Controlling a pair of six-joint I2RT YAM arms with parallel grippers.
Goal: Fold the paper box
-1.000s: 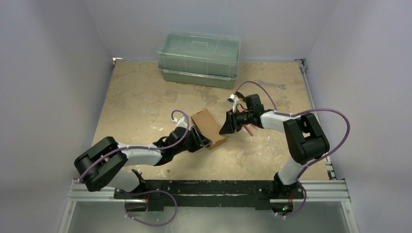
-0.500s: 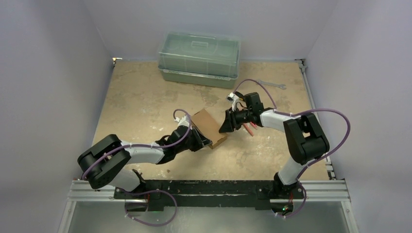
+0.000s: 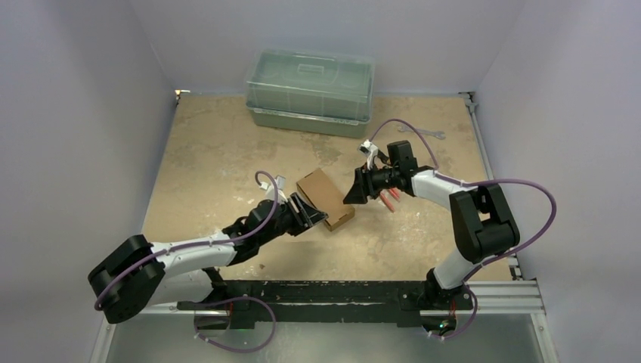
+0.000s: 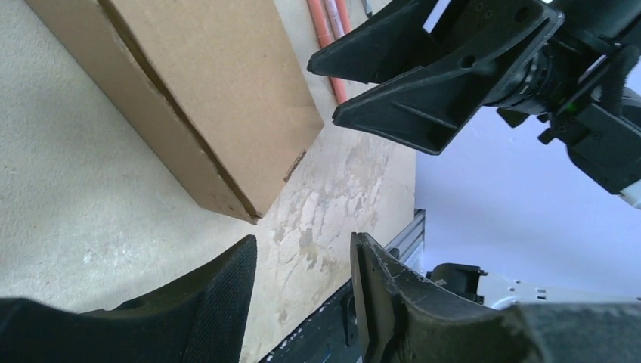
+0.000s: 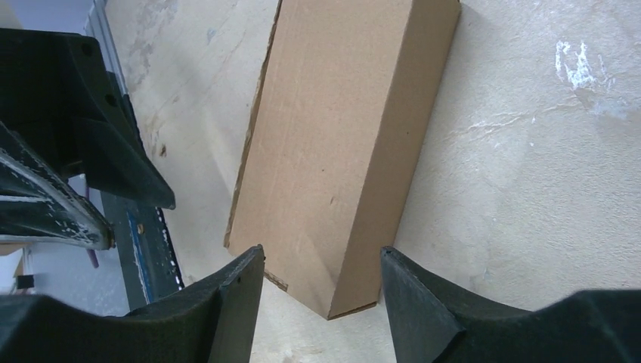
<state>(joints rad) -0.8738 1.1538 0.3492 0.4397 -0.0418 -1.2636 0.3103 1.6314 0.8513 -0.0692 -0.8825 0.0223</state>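
The paper box (image 3: 325,198) is a closed brown carton lying flat on the table between the two arms. My left gripper (image 3: 307,212) sits just off its near left side, open, with only bare table between the fingers. In the left wrist view the box (image 4: 204,91) lies beyond the left gripper (image 4: 304,242), apart from it. My right gripper (image 3: 352,194) hovers at the carton's right edge, open. In the right wrist view the box (image 5: 340,136) lies under and ahead of the right gripper (image 5: 321,257), its near corner showing between the spread fingers, untouched.
A green-grey lidded plastic container (image 3: 310,91) stands at the back. A metal wrench (image 3: 422,132) lies at the back right. Pink pens (image 3: 389,199) lie under the right wrist. An aluminium rail (image 3: 325,291) runs along the near edge.
The left arm has risen and its gripper has come off the box. The right gripper has risen slightly and opened wider. The box lies free.
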